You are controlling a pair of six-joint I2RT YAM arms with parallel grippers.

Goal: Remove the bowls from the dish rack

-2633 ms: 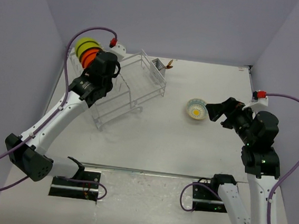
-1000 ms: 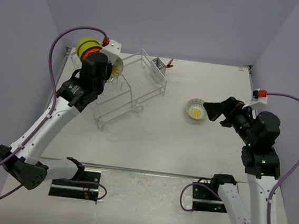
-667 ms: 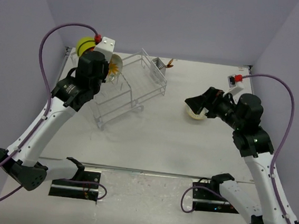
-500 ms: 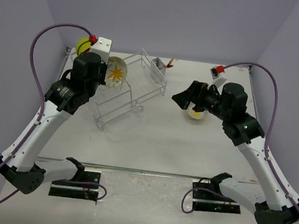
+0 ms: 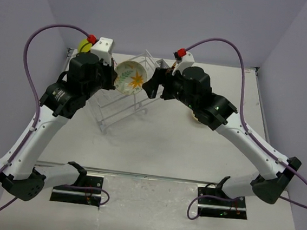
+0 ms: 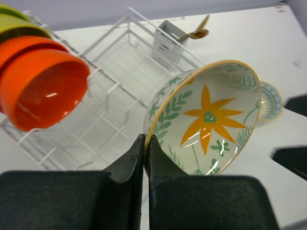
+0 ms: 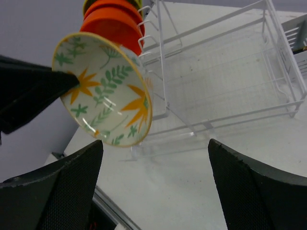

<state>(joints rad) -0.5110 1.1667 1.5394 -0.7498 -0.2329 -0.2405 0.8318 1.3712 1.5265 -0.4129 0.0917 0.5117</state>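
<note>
Tabletop (image 5: 161, 148) off-white, dish rack (image 5: 123, 104) upon it, lilac walls (image 5: 168, 18)

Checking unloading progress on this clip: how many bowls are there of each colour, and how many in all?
Lime-green bowls: 2
Orange bowls: 2
Cream flower-patterned bowl: 1
Pale teal-patterned bowl: 1
Total: 6

Orange bowls (image 6: 45, 93) gleam glossy; the rack (image 6: 115, 91) is wire.
</note>
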